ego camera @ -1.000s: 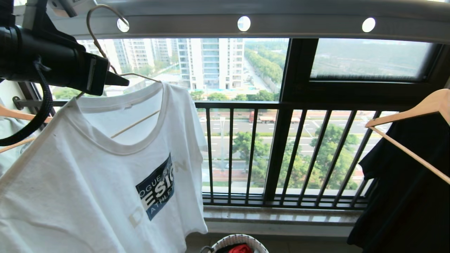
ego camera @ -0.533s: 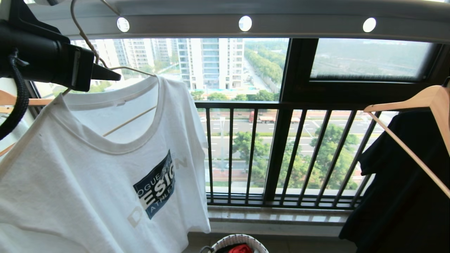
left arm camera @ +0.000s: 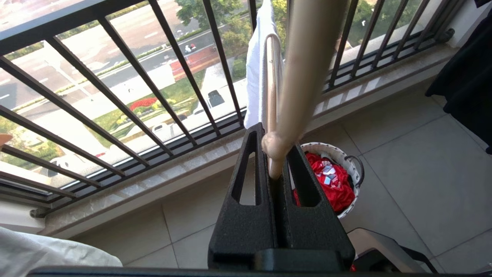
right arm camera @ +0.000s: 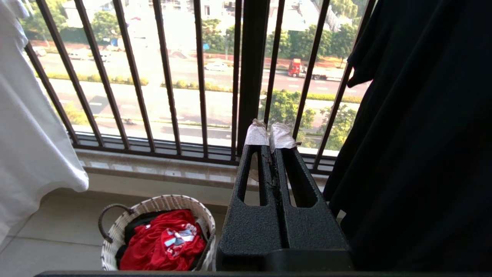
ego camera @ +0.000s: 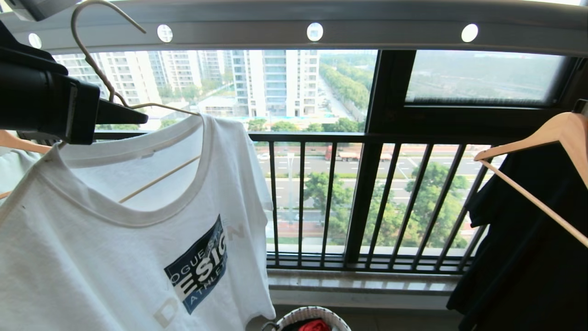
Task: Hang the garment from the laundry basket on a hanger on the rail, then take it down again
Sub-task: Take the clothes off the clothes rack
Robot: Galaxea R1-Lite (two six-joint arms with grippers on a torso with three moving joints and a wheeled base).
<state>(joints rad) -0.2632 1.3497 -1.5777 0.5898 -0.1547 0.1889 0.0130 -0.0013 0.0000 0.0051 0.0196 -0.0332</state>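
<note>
The white T-shirt garment with its dark blue chest print hangs on the thin cream hanger. My left gripper reaches in from the upper left and is shut on the hanger's neck, just below the long hook. The hook curves up in front of the grey rail with round holes; I cannot tell whether it rests on the rail. In the left wrist view the fingers pinch the hanger, with the garment beyond. The laundry basket stands on the floor below. My right gripper is shut and empty, low above the basket.
A black shirt hangs on a thick wooden hanger at the right. Another wooden hanger shows at the far left. The black window guard and a stone sill lie behind. Red cloth fills the basket.
My left gripper has carried the hanger and garment to the left along the rail. The shirt now hangs a little lower in view. The right arm has not moved.
</note>
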